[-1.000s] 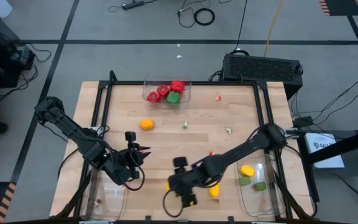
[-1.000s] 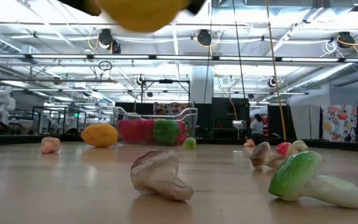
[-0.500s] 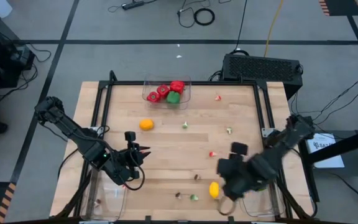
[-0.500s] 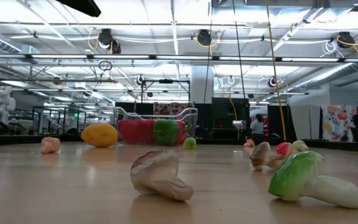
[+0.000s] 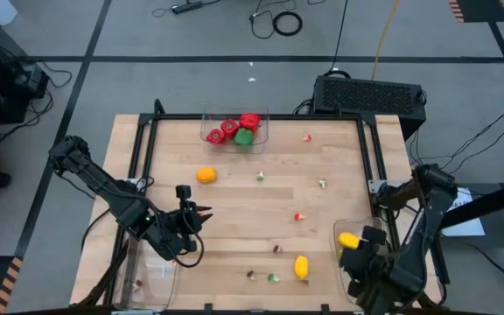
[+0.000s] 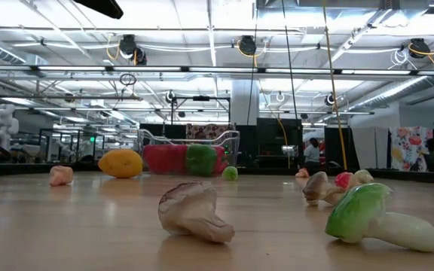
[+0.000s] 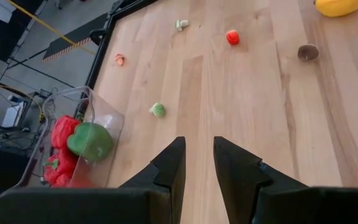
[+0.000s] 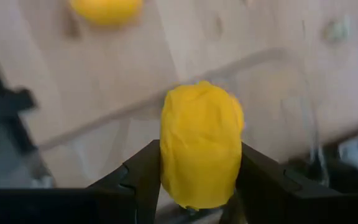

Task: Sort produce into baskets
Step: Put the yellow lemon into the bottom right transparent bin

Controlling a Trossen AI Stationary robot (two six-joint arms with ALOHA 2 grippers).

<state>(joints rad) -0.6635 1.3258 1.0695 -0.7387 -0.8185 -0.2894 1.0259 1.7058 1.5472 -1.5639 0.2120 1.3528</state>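
Note:
My right gripper (image 8: 201, 163) is shut on a yellow lemon (image 8: 201, 137) over the clear right bin (image 5: 343, 276) at the table's near right. In the high view the arm covers most of that bin, and a yellow piece (image 5: 348, 239) shows at its far end beside my right gripper (image 5: 363, 255). A second lemon (image 5: 301, 266) lies on the table left of the bin. My left gripper (image 5: 201, 213) is open and empty over the left part of the table, and its fingers show in the left wrist view (image 7: 196, 152). The far bin (image 5: 261, 122) holds red peppers and a green pepper (image 5: 244, 137). My right gripper pinches the lemon between its two fingers, one on each of two opposite sides (image 8: 166, 158). The lemon is lifted clear, with the clear bin's rim (image 8: 272, 59) behind and below it.
An orange fruit (image 5: 206, 174) lies left of centre. Small bits are scattered on the wood: a green one (image 5: 260, 177), red ones (image 5: 298, 216), a mushroom (image 6: 194, 212) and a green-and-white leafy piece (image 6: 375, 217) near the front edge. A third clear bin (image 5: 151, 276) stands near left.
My right gripper has carried the lemon from the near middle of the table toward the right edge and now holds it over the right bin. The other lemon stays on the table.

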